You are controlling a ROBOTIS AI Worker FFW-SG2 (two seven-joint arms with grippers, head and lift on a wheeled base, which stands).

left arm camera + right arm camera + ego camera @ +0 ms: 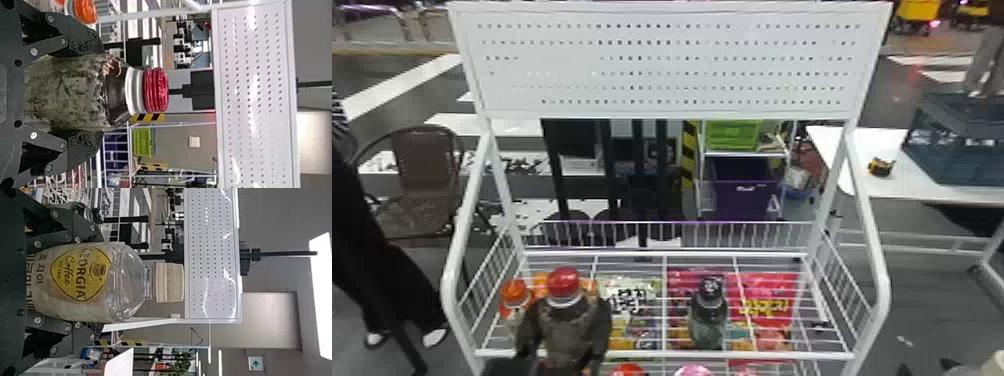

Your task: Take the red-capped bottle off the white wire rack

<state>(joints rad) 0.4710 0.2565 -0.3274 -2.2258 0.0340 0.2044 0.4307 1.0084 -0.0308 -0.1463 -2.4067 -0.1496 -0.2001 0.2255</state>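
Both bottle-wide, the left tool point(98, 93) grips the red-capped bottle point(70, 94), the right tool point(98, 282) a pale-capped bottle point(84, 280); sideways drift could topple the orange-capped bottle point(515, 292).

Glare streaks the perforated panel point(254, 94) in both wrist views, with a bright ceiling light point(322, 293) glowing in the right one. Highlights glint on the red cap point(156, 90) and clear bottle point(131, 282); in the head view, the white panel outshines a dim gray floor point(922, 300).

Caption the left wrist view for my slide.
Red-capped bottle held between the left gripper's fingers, with a white perforated board beyond.
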